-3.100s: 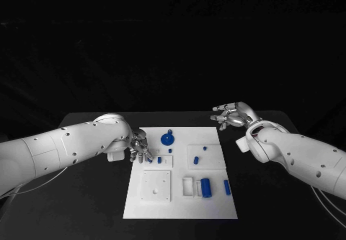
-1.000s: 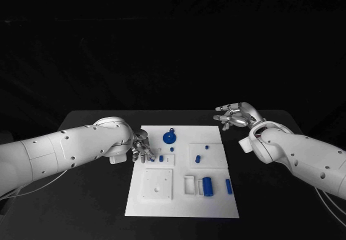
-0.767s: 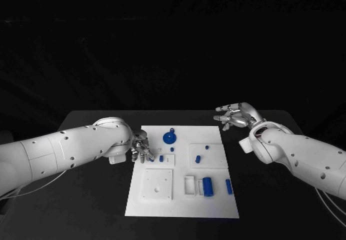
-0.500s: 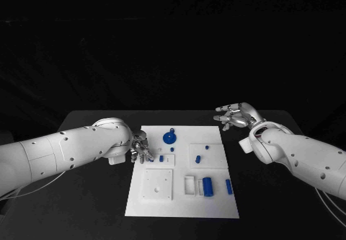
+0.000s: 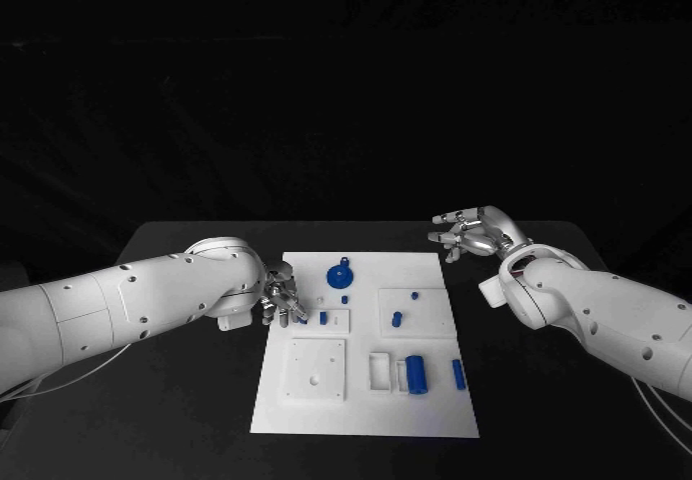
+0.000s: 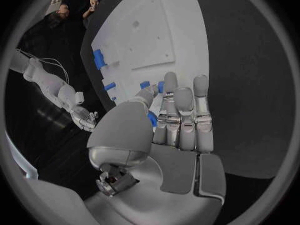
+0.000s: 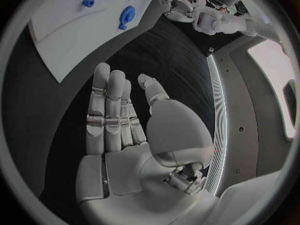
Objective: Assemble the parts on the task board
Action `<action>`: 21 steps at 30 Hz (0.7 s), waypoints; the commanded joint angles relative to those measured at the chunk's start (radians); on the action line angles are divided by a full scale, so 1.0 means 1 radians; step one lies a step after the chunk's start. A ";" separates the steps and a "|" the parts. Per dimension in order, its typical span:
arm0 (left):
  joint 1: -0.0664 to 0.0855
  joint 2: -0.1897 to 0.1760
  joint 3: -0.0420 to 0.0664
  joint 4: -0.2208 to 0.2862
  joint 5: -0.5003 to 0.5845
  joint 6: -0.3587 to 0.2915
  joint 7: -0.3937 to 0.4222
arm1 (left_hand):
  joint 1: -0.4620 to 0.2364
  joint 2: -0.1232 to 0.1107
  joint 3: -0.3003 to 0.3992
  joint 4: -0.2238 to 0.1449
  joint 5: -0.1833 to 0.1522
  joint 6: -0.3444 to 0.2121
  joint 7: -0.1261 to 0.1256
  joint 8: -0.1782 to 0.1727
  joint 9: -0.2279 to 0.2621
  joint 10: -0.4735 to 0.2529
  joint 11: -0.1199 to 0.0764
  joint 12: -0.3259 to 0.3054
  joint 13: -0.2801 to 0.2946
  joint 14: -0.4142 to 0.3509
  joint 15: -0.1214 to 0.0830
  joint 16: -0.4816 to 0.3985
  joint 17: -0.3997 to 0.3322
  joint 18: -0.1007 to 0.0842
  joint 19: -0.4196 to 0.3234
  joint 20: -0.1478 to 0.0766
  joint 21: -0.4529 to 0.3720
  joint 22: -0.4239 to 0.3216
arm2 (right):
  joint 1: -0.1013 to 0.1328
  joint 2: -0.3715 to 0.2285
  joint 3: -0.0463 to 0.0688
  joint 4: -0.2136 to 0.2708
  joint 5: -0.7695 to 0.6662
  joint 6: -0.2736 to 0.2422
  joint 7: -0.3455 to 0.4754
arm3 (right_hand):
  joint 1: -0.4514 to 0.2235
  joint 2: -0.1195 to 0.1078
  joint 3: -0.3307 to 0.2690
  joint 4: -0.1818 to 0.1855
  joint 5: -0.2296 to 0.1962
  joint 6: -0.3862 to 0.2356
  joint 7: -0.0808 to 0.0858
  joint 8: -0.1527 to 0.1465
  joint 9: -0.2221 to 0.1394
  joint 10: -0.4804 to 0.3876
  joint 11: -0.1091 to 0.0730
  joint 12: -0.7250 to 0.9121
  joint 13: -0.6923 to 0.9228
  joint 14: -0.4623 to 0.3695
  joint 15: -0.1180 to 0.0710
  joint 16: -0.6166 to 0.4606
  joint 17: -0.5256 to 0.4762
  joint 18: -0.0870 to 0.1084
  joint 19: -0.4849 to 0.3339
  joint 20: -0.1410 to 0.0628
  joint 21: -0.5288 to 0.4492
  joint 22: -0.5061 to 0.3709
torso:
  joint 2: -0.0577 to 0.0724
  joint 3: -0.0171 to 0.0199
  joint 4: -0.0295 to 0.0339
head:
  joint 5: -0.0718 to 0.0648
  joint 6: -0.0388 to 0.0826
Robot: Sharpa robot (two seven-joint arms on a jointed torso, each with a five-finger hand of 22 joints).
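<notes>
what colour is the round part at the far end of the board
Blue round part, against the white task board; clearest in the head view.

A robotics lab: white task board (image 5: 361, 400) on black table (image 5: 188, 400), dark surroundings

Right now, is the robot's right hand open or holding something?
Open. The right hand holds nothing: its fingers are slightly bent and side by side, the thumb apart, over the black table beside the task board.

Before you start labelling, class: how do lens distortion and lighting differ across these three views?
Head view: straight edges on the task board, black surroundings. Left wrist view: fisheye bends the board's edges behind the left hand. Right wrist view: the same bending beyond the right hand, with a bright curved light strip.
</notes>
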 commanded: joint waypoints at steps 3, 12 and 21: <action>-0.001 0.003 -0.001 0.002 0.006 -0.017 -0.014 | -0.004 0.003 0.115 -0.109 -0.005 0.036 -0.028 0.002 0.001 0.044 -0.005 0.007 -0.001 0.002 -0.008 0.002 0.001 -0.004 0.007 -0.001 0.004 0.018 | -0.001 -0.001 0.000 0.003 -0.002 0.013 0.007 | -0.006 -0.001 -0.001 0.003 0.000 -0.008 0.002 -0.003 -0.001 -0.006 -0.003 -0.001 -0.001 0.001 0.001 -0.007 0.000 -0.007 0.002 0.006 0.002 -0.001 | 0.000 0.0008 0.0004 | 0.000 0.001; -0.003 0.013 -0.006 0.000 0.012 -0.015 -0.019 | -0.002 0.002 0.108 -0.104 -0.015 0.036 -0.027 0.001 -0.027 0.045 -0.004 0.012 -0.003 0.006 -0.007 -0.001 0.002 -0.003 0.011 0.001 -0.003 0.018 | -0.001 -0.001 0.000 0.005 -0.002 0.013 0.007 | -0.006 -0.001 -0.001 0.003 0.000 -0.008 0.002 -0.003 -0.001 -0.006 -0.003 -0.001 -0.001 0.001 0.001 -0.007 0.000 -0.007 0.002 0.006 0.002 -0.001 | 0.000 0.0008 -0.0020 | -0.004 0.000; -0.007 0.019 -0.009 -0.004 0.012 -0.019 -0.022 | 0.001 -0.004 0.097 -0.094 -0.022 0.039 -0.026 0.001 -0.089 0.045 -0.004 0.017 -0.004 0.010 -0.007 0.001 0.005 -0.003 0.016 0.001 -0.009 0.018 | -0.001 -0.002 0.000 0.004 -0.002 0.013 0.007 | -0.006 -0.001 -0.001 0.003 0.000 -0.008 0.002 -0.003 -0.001 -0.006 -0.003 -0.001 -0.001 0.001 0.001 -0.007 0.000 -0.007 0.002 0.006 0.002 -0.001 | 0.000 -0.0002 0.0003 | -0.009 0.000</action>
